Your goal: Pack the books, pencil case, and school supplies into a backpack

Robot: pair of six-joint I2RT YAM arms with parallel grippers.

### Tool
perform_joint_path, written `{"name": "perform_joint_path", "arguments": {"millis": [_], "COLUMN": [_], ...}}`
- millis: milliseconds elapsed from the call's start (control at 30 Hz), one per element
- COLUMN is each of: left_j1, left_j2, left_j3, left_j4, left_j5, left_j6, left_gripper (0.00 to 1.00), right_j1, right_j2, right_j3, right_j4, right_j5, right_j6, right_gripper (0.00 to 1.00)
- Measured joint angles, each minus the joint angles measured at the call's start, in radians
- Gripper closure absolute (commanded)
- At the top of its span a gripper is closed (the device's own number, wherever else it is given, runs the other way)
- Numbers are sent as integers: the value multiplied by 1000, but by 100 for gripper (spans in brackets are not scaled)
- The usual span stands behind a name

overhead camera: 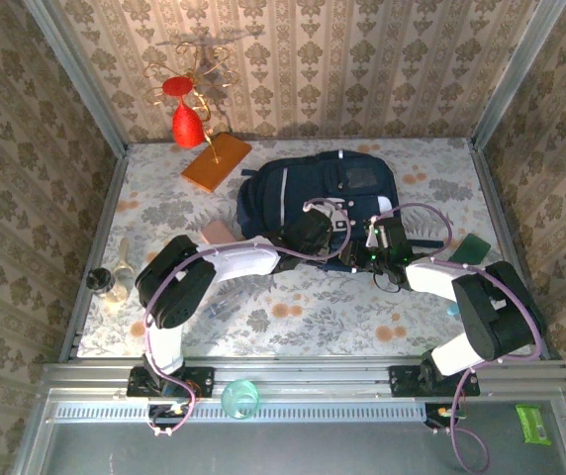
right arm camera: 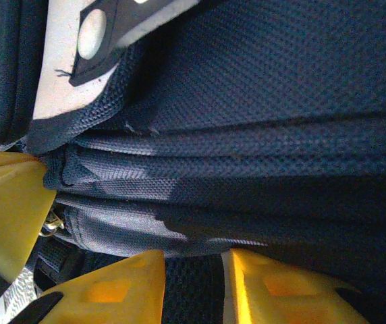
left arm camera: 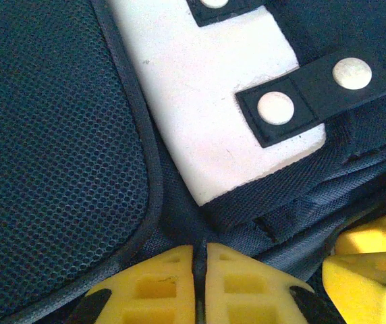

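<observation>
From above, the backpack [overhead camera: 337, 183] lies flat at the middle of the surface [overhead camera: 362, 317]. My left arm [overhead camera: 234, 262] and right arm [overhead camera: 441, 277] both reach onto its near edge. The pencil case [overhead camera: 216, 234] lies outside it, just beside my left arm. A green book [overhead camera: 472, 247] lies near the surface's right edge, just beside my right arm. I judge neither is packed yet. A careless swing of either forearm could shove the case aside or push the book off the edge.

At my left wrist, the left pincer [left arm camera: 200, 270] is closed tip to tip, right on a seam of the backpack below its white patch [left arm camera: 206, 88]. That is a thin nip, and a hard tug could make it slip off the seam or drag the whole bag. The patch is blank. Its two black tabs carry plain pale studs [left arm camera: 275, 108], and I can read no brand or word there.

At my right wrist, the right pincer [right arm camera: 193, 283] stands part-way closed with dark mesh filling the gap. It seems to clamp a thick fold of the backpack, though this close I can't be sure. A yellow finger [right arm camera: 4, 209] of my left pincer sits just beside it, so the two could knock together if either shifts. No writing shows here either.
</observation>
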Motion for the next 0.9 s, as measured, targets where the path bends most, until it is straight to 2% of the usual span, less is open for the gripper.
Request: {"name": "perform_joint_path", "arguments": {"millis": [67, 467, 900], "left_j1": [0, 1, 23], "left_j2": [0, -56, -149], "left_j3": [-2, -47, -159], "left_j4": [1, 13, 27], "left_j5": [1, 0, -111], "left_j6": [-2, 3, 103], "left_gripper": [100, 100, 100], "right_j1": [0, -24, -105], "right_j2": [0, 0, 3], "right_j3": [0, 0, 0], "right_j4": [0, -8, -32], "right_j5": [0, -4, -27], "right_j6": [0, 33, 79], "right_gripper": [67, 68, 69]}}
